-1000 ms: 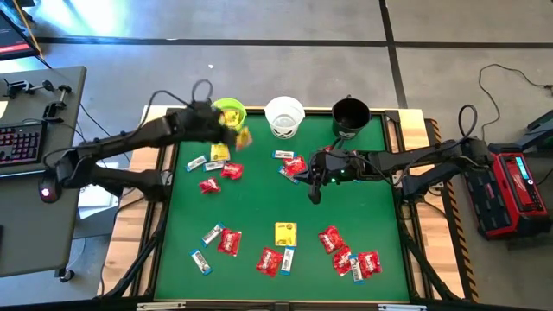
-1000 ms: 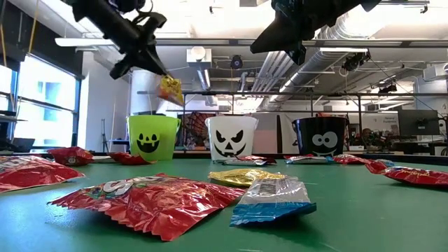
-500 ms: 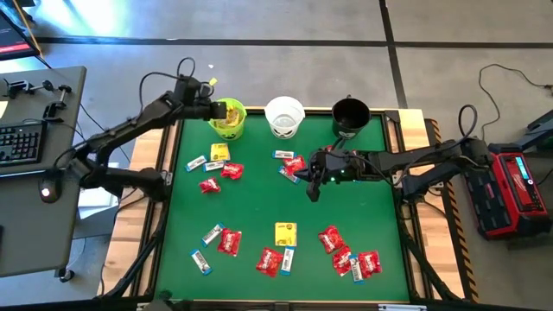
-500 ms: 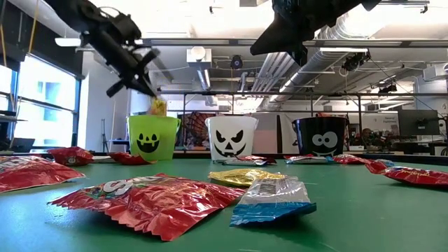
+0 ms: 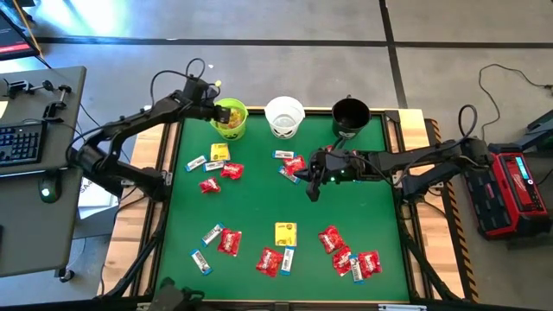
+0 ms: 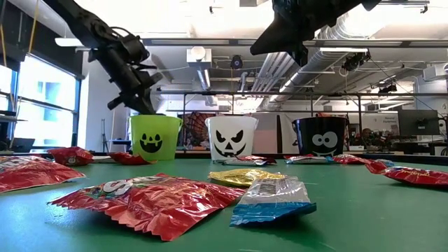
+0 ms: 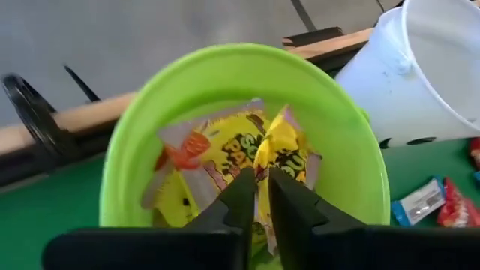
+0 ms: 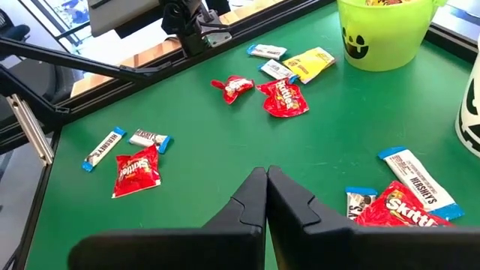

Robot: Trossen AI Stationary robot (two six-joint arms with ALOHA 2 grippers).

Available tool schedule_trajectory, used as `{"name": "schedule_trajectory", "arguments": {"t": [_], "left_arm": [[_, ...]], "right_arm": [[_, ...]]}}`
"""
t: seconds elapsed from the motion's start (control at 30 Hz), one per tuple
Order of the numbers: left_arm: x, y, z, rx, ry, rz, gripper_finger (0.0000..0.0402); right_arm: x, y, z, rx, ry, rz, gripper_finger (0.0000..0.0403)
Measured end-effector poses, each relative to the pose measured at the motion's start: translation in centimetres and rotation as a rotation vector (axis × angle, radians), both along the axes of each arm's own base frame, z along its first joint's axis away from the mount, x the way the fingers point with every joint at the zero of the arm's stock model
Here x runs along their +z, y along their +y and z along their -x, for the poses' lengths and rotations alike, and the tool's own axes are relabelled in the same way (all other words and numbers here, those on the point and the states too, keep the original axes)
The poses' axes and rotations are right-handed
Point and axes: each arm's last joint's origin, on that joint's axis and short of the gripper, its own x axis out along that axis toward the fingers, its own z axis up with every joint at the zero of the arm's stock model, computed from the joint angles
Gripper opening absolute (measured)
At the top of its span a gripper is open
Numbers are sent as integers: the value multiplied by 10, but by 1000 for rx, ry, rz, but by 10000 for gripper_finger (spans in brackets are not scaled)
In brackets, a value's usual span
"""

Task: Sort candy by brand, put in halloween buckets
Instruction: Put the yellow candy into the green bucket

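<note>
Left wrist view: crinkled yellow packets [image 7: 225, 161] fill lime green bucket [image 7: 127, 157].

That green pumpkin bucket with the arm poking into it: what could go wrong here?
Probably little, but two things could. The left gripper sits over the green bucket with a yellow packet between jaws parted only slightly; the wrapper could cling and ride back out. The bucket stands near the table's back edge, so a bump from the arm might tip it. The right gripper, jaws shut, hangs above the table and threatens nothing.
</note>
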Motion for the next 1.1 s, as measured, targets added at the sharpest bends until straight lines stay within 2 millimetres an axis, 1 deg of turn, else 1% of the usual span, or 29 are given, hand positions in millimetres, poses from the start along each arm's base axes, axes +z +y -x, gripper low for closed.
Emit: {"name": "schedule_trajectory", "arguments": {"t": [0.2,0.27,0.33,0.4,0.47,0.63,0.7,0.8,0.9,1.0,1.1], "left_arm": [[13,-5,4,-47,37,-108,85],[20,-8,4,-85,47,-158,94],[24,-12,2,-165,37,-192,96],[24,-17,-3,-255,25,-190,88],[20,-21,-7,-304,51,-182,71],[11,-26,-13,-350,155,-172,11],[13,-31,-15,-385,162,-190,5],[25,-46,-18,-471,157,-252,4],[38,-68,-17,-541,143,-284,1],[49,-91,-12,-579,125,-269,1],[56,-113,-7,-561,105,-224,0]], "right_arm": [[0,6,1,-27,-2,29,4],[0,7,1,-35,-2,37,9],[0,8,1,-36,-3,35,13],[0,8,1,-36,-3,36,14],[0,8,1,-37,-3,36,14],[0,7,1,-48,-3,45,14],[0,7,1,-48,-3,45,14],[0,7,1,-47,-3,45,14],[0,9,1,-40,-3,45,14],[0,11,1,-36,-3,43,15],[0,11,1,-44,-3,51,21]]}}
